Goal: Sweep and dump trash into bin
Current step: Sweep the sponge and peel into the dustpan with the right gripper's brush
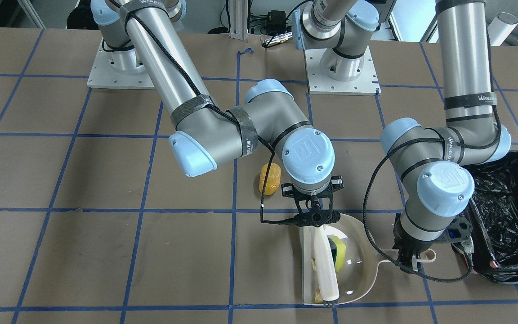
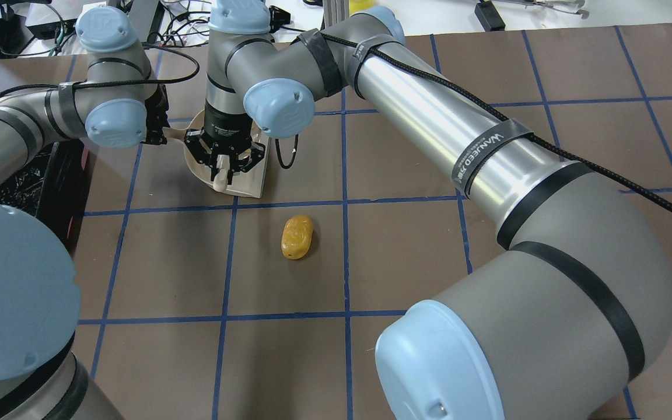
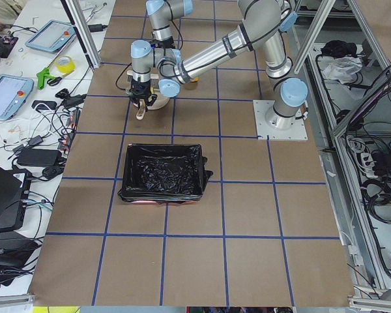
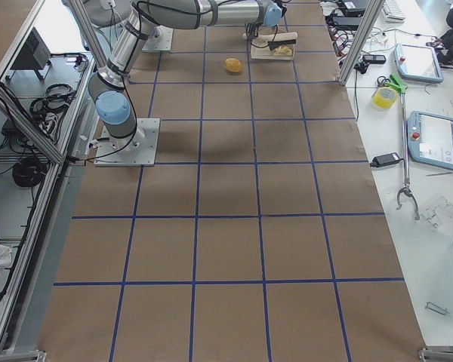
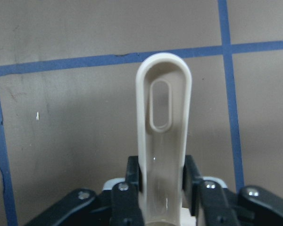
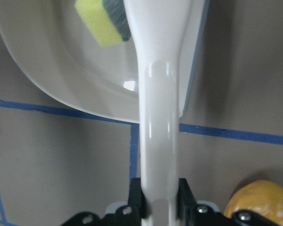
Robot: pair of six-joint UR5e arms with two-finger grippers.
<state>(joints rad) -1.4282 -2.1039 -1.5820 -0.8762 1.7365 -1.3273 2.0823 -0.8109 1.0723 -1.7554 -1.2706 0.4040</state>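
My right gripper [image 1: 315,220] is shut on the handle of the beige hand brush [image 1: 324,270], whose head lies across the beige dustpan [image 1: 367,256]. My left gripper [image 1: 414,261] is shut on the dustpan's handle [image 5: 162,108]. The yellow wedge sponge [image 1: 340,252] lies in the pan beside the brush, and also shows in the right wrist view [image 6: 101,21]. A tan croissant-like piece [image 1: 318,297] peeks out at the pan's mouth, mostly hidden by the brush. The golden-brown oval lump [image 2: 297,236] lies on the table outside the pan, behind my right gripper [image 6: 159,197].
The bin [image 1: 506,211], lined with a black bag, stands right beside my left wrist, on the table. Both arm bases [image 1: 340,67] are bolted to the brown, blue-gridded table. My right arm's long forearm [image 2: 458,146] stretches across above the table.
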